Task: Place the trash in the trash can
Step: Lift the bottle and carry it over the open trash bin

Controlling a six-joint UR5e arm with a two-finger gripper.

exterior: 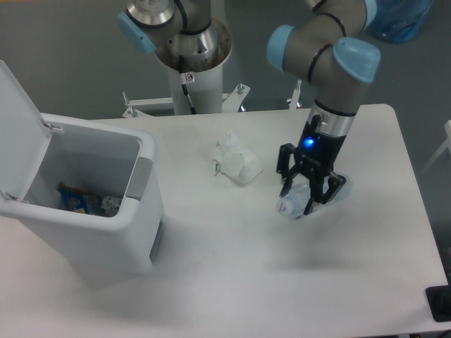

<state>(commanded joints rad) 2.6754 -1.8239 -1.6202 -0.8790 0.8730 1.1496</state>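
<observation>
Slippery clear bluish plastic bottle with a white cap (299,202), in the air right of the crumpled translucent wrapper (236,162), is straddled by the black two-finger gripper (309,195), apparently closed on it, and could be dropped short of the open white boxy bin (141,211) at far left.

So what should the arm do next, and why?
Probably close firmly on the bottle and lift. The gripper is holding it above the table, while the trash can stands open to the left and the wrapper lies untouched.

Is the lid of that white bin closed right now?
No, the trash can has its lid swung up at the left, and you can see items inside it.
</observation>
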